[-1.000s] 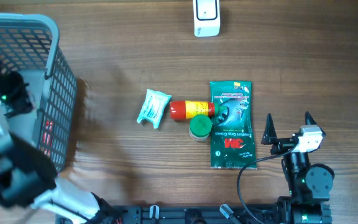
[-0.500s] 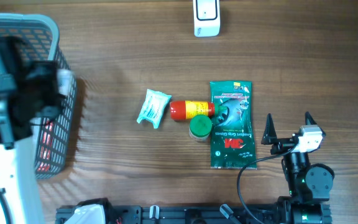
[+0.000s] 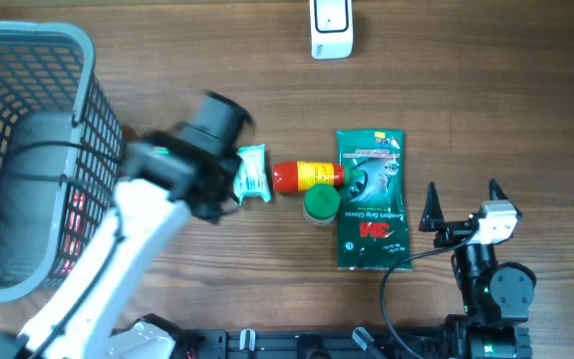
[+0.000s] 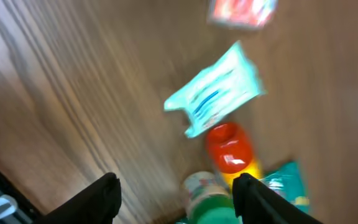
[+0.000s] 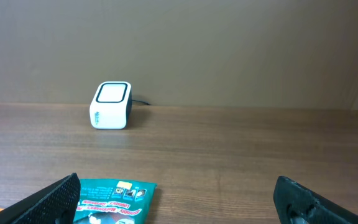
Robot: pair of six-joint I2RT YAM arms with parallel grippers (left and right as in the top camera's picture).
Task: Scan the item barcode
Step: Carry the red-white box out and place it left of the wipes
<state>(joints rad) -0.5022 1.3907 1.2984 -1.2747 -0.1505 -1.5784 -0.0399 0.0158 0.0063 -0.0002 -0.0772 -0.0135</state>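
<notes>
The bench [image 3: 197, 60] is brown wood with a long straight grain, its top matte and mostly bare. In the right wrist view a plain tan wall rises behind its far edge.

A small white box-shaped barcode scanner [image 3: 331, 28] stands at the middle of the far edge, a dark cable leaving its back. A grey plastic mesh basket [image 3: 28, 150] fills the far left corner. Something red shows through its side wall, too hidden to name.

The items lie in a cluster at the middle of the bench. A pale teal soft packet [image 3: 252, 172] lies on the left. A green-capped red bottle [image 3: 307, 177] rests on its side just beside the packet. A small green-lidded jar [image 3: 321, 203] touches the bottle on the near side. A flat green glove packet [image 3: 371, 197] lies along the cluster's right side.

The white left arm [image 3: 118, 259], motion-blurred, reaches in from the near left corner. The left gripper [image 4: 179, 199] hangs above the teal packet and bottle, fingers spread and empty.

The right gripper [image 3: 462, 189] sits near the near right corner, just beside the glove packet, jaws spread wide around nothing.
</notes>
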